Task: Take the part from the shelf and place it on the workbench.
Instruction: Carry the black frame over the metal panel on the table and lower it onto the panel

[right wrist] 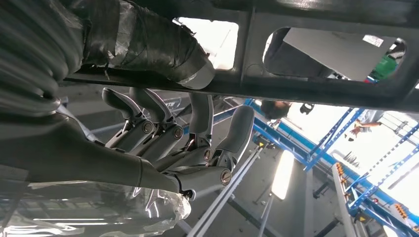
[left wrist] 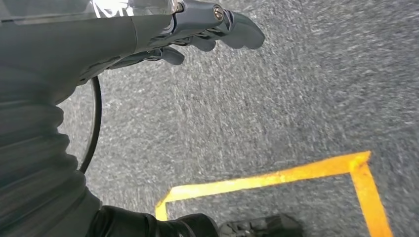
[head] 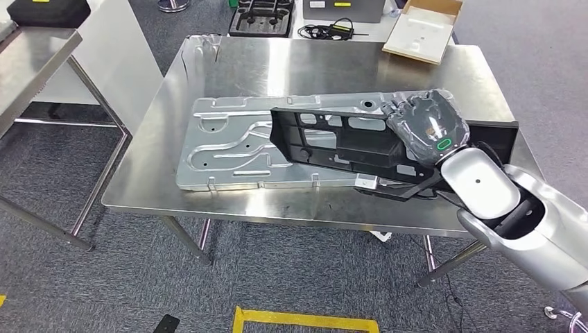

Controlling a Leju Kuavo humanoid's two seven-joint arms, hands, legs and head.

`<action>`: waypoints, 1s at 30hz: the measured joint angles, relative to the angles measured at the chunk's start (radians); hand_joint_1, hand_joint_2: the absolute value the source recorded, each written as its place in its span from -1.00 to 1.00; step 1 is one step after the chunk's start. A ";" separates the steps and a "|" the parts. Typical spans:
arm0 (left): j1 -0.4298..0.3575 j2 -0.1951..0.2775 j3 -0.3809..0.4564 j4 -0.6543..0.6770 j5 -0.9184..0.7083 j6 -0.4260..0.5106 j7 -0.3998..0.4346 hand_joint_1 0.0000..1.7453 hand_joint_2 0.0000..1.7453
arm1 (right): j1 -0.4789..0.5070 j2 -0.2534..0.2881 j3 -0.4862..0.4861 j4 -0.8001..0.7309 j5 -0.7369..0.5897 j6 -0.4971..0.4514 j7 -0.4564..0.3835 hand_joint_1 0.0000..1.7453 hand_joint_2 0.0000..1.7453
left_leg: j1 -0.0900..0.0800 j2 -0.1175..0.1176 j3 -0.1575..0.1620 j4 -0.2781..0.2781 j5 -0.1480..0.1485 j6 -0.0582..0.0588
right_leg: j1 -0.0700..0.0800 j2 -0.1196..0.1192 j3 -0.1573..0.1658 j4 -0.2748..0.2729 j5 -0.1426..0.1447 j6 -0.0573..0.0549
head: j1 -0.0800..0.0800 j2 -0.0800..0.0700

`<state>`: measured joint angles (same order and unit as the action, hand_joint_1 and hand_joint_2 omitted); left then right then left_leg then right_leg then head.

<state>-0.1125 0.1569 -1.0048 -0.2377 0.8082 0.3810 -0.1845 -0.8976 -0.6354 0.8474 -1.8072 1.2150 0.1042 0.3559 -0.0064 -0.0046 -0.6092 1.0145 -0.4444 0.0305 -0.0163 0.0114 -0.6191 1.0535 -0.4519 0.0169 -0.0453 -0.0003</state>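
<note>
While the right hand [head: 428,127] holds it, these are the points that matter for handling.

Part: black plastic frame [head: 333,142], long and flat, ribbed, pierced by many window-like openings; it lies across the stamped metal panel [head: 222,142], its right end reaching past that panel toward the tabletop's [head: 305,66] right edge.

Contact: whether the frame rests fully on the panel or is partly lifted cannot be told.

Right hand: on the frame's right end; in the right wrist view the thumb [right wrist: 148,44] lies on one face of a cross rail and the fingers [right wrist: 197,123] curl beneath, so it is grasping the frame.

Left hand [left wrist: 197,29]: hangs over grey carpet with yellow floor tape [left wrist: 276,175], fingers loosely curled, holding nothing.

Weight: probably light for its length.

Stiffness: likely rigid along the ribs, though a one-ended grip may let the far end sag or swing.

Surface: smooth plastic on bare metal, likely to slide.

Best hold: a solid rail between openings, nearer the middle for balance.

Risk: thin ribs could crack if levered.
</note>
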 joint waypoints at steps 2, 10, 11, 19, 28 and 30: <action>0.000 0.000 0.000 0.000 0.000 0.000 -0.001 -1.00 1.00 | 0.000 -0.007 -0.004 -0.002 0.000 0.001 0.005 1.00 1.00 | 0.005 0.003 0.012 -0.015 0.005 0.010 | 0.001 -0.003 -0.025 0.059 -0.036 0.007 | 0.002 0.000; 0.000 -0.001 0.000 0.000 0.002 0.000 -0.003 -1.00 1.00 | 0.010 -0.020 -0.011 -0.005 0.000 0.003 0.009 1.00 1.00 | 0.005 0.000 0.016 0.017 -0.025 0.005 | -0.008 -0.007 -0.048 0.068 0.004 0.017 | 0.003 0.000; 0.000 -0.001 0.000 0.000 0.002 0.000 -0.004 -1.00 1.00 | 0.011 -0.021 -0.012 -0.006 0.000 0.003 0.010 1.00 1.00 | 0.004 -0.002 0.013 0.024 -0.031 0.000 | -0.008 -0.006 -0.030 0.033 0.012 0.013 | 0.003 0.000; 0.000 -0.001 0.000 0.000 0.003 -0.001 -0.005 -1.00 1.00 | 0.012 -0.024 -0.018 -0.010 0.000 0.002 0.010 1.00 1.00 | 0.007 0.000 -0.079 0.213 -0.127 -0.035 | -0.009 -0.002 -0.010 0.013 -0.001 -0.025 | -0.004 0.000; 0.001 0.001 -0.001 -0.001 0.006 -0.004 -0.005 -1.00 1.00 | 0.016 -0.024 -0.019 -0.010 -0.001 -0.004 0.011 1.00 1.00 | -0.003 0.000 -0.028 0.032 0.001 -0.010 | -0.005 0.003 0.021 0.006 -0.027 -0.012 | -0.003 0.000; 0.001 0.001 -0.001 -0.001 0.006 -0.004 -0.005 -1.00 1.00 | 0.020 -0.025 -0.020 -0.010 -0.003 -0.008 0.012 1.00 1.00 | -0.002 0.001 -0.017 0.015 0.000 -0.003 | -0.006 0.002 0.026 0.000 -0.030 0.000 | -0.002 0.000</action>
<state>-0.1117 0.1577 -1.0060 -0.2390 0.8140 0.3770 -0.1898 -0.8772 -0.6601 0.8274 -1.8172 1.2118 0.0965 0.3678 -0.0081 -0.0035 -0.6266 1.0291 -0.4442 0.0276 -0.0219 0.0139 -0.5927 1.0537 -0.4816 0.0167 -0.0475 -0.0003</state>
